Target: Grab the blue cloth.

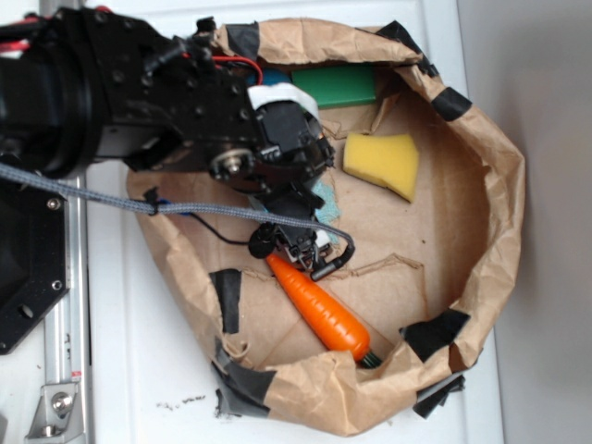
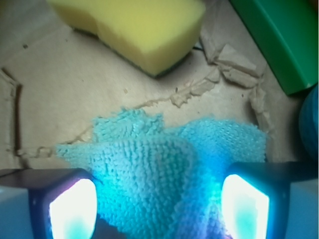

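Starting at the left of the overhead view, the black arm (image 1: 139,92) reaches into the brown paper nest (image 1: 490,185). Its gripper (image 1: 310,217) is right down over the blue cloth (image 2: 164,169), which barely peeks out beside it. The wrist view shows the fingers (image 2: 72,209) spread apart with the cloth bunched between them, not pinched. Just below lies the carrot (image 1: 319,305). Further right sits the yellow sponge (image 1: 384,162), with a green block (image 1: 335,85) up near the rim.
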Controlling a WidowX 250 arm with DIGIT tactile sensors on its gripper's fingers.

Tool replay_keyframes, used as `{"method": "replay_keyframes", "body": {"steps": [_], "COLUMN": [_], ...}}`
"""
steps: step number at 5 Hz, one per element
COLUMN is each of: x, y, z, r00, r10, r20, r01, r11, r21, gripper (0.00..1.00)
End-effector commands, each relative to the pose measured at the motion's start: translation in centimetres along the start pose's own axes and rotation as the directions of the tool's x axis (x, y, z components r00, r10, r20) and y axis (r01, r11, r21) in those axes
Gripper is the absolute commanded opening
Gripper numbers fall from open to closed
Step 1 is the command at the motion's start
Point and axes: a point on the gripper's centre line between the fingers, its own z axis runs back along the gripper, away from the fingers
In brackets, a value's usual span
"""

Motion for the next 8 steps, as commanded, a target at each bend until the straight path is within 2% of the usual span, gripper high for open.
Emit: {"method": "replay_keyframes", "body": {"steps": [1,4,5,6,7,8], "x": [1.5,1.4,2.0,2.5,2.9,4.2], "y": [-0.9,-1.4,-1.8,-4.4,-4.9,-5.0], "z": [0.8,2.1,3.9,8.6,13.8,16.8], "r00": [0.999,0.998,0.995,0.958,0.931,0.934], "r10": [0.029,-0.001,-0.075,-0.28,-0.351,-0.352], "r20": [0.043,0.07,0.061,0.062,0.094,0.058], "r01": [-0.031,-0.004,0.066,0.259,0.337,0.346], "r11": [0.999,0.997,0.988,0.938,0.931,0.933], "r21": [0.027,0.073,0.143,0.231,0.141,0.097], "gripper": [0.0,0.0,0.0,0.0,0.0,0.0]}}
